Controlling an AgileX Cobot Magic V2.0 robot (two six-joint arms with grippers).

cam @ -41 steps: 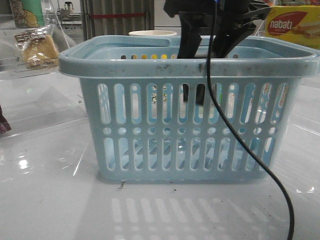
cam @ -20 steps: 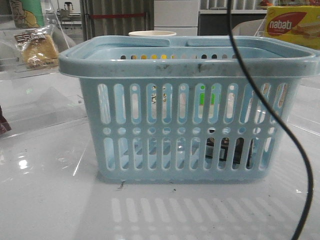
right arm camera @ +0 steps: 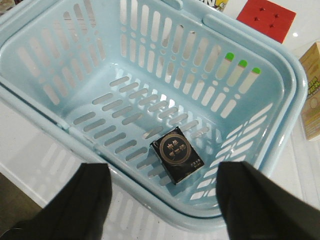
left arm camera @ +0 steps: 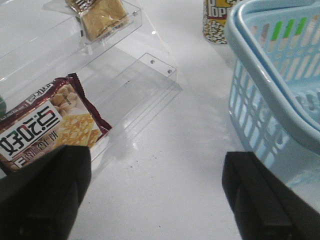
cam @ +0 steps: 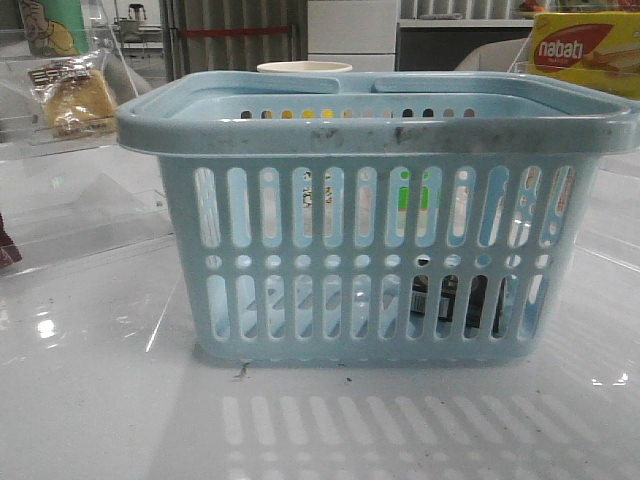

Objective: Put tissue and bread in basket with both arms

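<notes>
The light-blue basket (cam: 370, 210) stands in the middle of the table. The dark tissue pack (right arm camera: 176, 154) lies flat on its floor and shows through the slots in the front view (cam: 450, 300). My right gripper (right arm camera: 162, 200) is open and empty, high above the basket's near rim (right arm camera: 150, 175). The bread (cam: 75, 95) in its clear wrapper lies on a clear acrylic shelf at the far left; it also shows in the left wrist view (left arm camera: 102, 15). My left gripper (left arm camera: 157, 200) is open and empty over bare table, between the shelf and the basket (left arm camera: 270, 90).
A maroon snack pack (left arm camera: 45, 125) lies on the lower acrylic step (left arm camera: 140, 85). A popcorn cup (left arm camera: 217, 20) stands behind the basket. The yellow-and-red nabati box (cam: 585, 50) is at the back right. A red cube (right arm camera: 265, 17) lies beyond the basket.
The right arm has risen out of the basket and left the front view, its cable with it. The tissue pack now lies on the basket floor.
</notes>
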